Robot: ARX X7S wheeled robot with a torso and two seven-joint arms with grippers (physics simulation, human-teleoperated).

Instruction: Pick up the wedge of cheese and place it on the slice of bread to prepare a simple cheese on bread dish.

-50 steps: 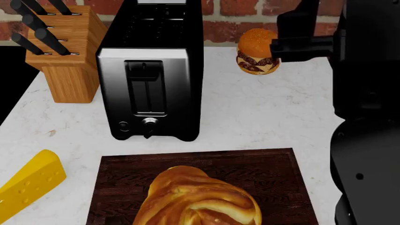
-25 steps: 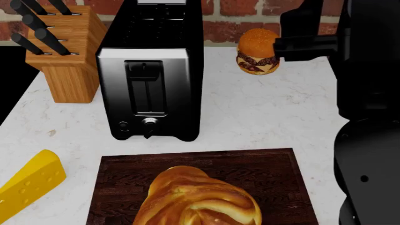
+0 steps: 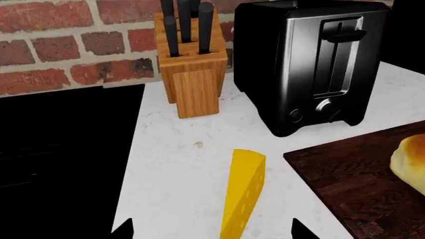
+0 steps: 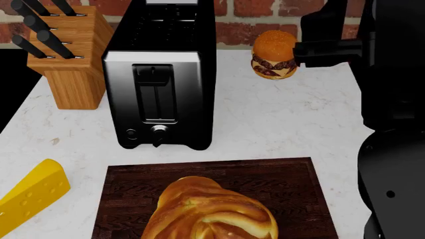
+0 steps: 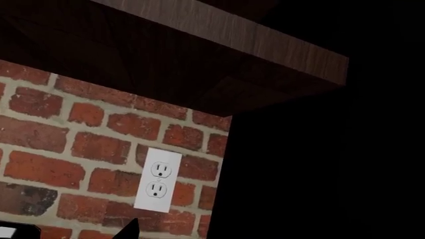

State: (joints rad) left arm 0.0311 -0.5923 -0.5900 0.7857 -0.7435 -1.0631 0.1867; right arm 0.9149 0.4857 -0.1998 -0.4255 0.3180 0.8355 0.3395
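Observation:
The wedge of cheese is bright yellow with small holes and lies on the white counter, left of the cutting board. In the left wrist view the cheese points toward my left gripper. That gripper is open and empty, with its two dark fingertips wide apart on either side of the wedge's near end. The slice of bread, a glossy golden-brown twisted loaf, sits on the dark board; its edge shows in the left wrist view. My right gripper is raised and faces the brick wall. Only one of its fingertips shows.
A dark wooden cutting board lies at the counter's front. A black toaster stands behind it, a knife block to its left. A small burger sits at the back. My right arm fills the right side. The counter's left edge is close to the cheese.
My right arm has shifted slightly to the right in the head view, uncovering more of the burger. The cheese and bread have not moved.

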